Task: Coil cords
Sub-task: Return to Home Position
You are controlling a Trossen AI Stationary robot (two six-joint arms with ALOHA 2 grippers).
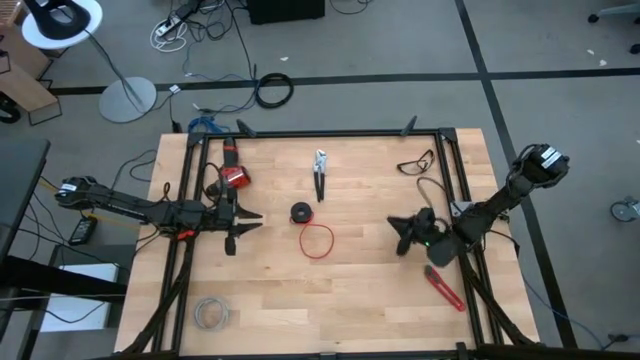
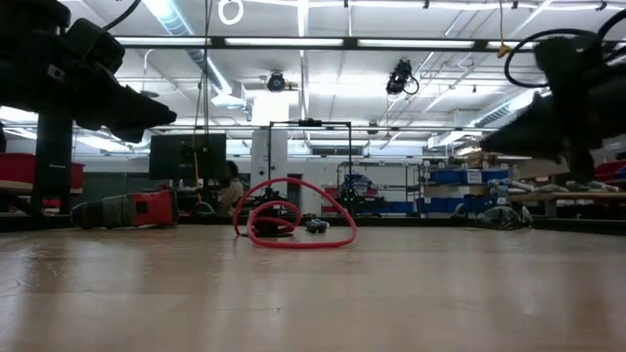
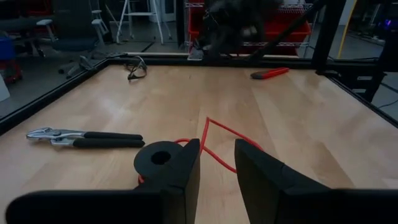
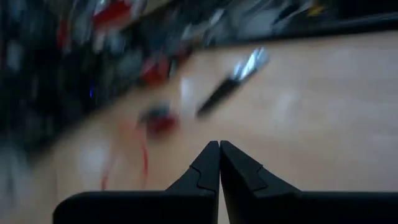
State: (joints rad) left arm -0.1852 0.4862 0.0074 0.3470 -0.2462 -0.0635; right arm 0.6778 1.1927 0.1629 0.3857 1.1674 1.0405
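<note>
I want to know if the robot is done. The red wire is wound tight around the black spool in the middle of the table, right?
Not quite. The red wire is not wound tight around the black spool. It lies in a loose loop on the table, right beside the spool, as the high view shows. The spool does sit in the middle of the table.

Both slender arms [image 1: 130, 205] are dark, each tipped with two black wedge-shaped fingers [image 3: 261, 174].
</note>
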